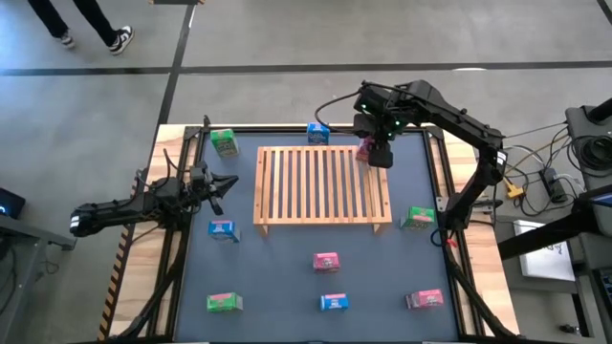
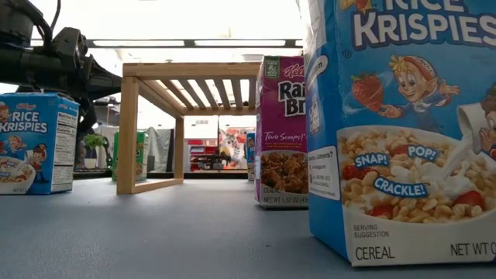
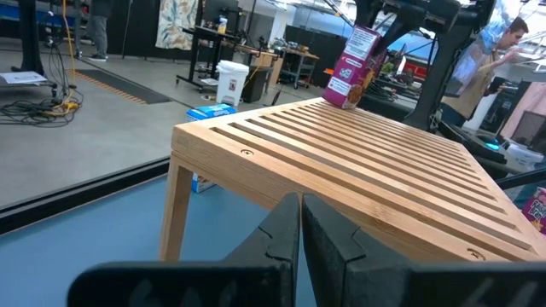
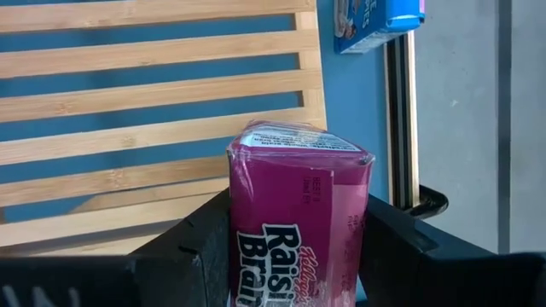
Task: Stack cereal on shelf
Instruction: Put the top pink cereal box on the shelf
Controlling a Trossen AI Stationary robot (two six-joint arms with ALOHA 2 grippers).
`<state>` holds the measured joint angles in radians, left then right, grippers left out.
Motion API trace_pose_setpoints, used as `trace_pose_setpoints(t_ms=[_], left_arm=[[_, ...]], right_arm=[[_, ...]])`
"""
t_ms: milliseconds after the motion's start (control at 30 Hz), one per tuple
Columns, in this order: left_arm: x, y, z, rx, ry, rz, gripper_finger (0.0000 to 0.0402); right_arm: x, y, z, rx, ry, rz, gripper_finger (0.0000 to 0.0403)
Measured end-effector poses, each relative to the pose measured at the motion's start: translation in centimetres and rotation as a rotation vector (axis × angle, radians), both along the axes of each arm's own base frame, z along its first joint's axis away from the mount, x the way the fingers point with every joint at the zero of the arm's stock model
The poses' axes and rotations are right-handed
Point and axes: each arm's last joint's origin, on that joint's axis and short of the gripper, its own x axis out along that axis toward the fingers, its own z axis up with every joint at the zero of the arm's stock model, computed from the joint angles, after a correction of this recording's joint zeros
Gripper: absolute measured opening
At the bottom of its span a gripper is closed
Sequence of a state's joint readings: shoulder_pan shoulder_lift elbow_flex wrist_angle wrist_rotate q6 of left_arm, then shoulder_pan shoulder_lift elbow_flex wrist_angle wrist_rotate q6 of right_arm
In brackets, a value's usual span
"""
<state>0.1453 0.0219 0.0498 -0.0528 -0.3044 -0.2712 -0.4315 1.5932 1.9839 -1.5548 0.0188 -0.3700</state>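
Note:
The shelf (image 1: 323,186) is a light wooden slatted rack standing mid-table on its legs. My right gripper (image 1: 375,153) hangs over its far right corner, shut on a pink cereal box (image 4: 299,222), which the left wrist view shows tilted (image 3: 351,64). My left gripper (image 3: 300,247) is shut and holds nothing; it stays level at the table's left (image 1: 228,182), pointing at the shelf. Other cereal boxes stand on the table: green (image 1: 225,142), blue (image 1: 318,132), blue (image 1: 222,229), pink (image 1: 326,261), green (image 1: 418,218). My right gripper pinches the pink box between its two fingers (image 4: 192,247), one on each of two opposite sides (image 4: 237,230), below the box's top end. The fingers slant down from above. The box sits tilted, with its lower end (image 3: 335,101) at the shelf's far right corner.
Three more boxes stand along the near edge: green (image 1: 223,302), blue (image 1: 334,302), pink (image 1: 425,299). In the low view a blue box (image 2: 403,132) and a pink box (image 2: 280,132) stand close to the camera. A person (image 3: 503,43) shows beyond the table.

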Motion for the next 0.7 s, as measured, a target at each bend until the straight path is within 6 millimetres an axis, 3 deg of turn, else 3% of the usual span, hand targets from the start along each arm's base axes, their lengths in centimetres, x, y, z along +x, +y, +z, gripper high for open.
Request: trace_pose_setpoints(t_ms=[700], left_arm=[[0.0, 0.0, 0.0, 0.0, 0.0, 0.0, 0.0]], right_arm=[[0.71, 0.34, 0.13, 0.018, -0.065, 0.055, 0.0188]])
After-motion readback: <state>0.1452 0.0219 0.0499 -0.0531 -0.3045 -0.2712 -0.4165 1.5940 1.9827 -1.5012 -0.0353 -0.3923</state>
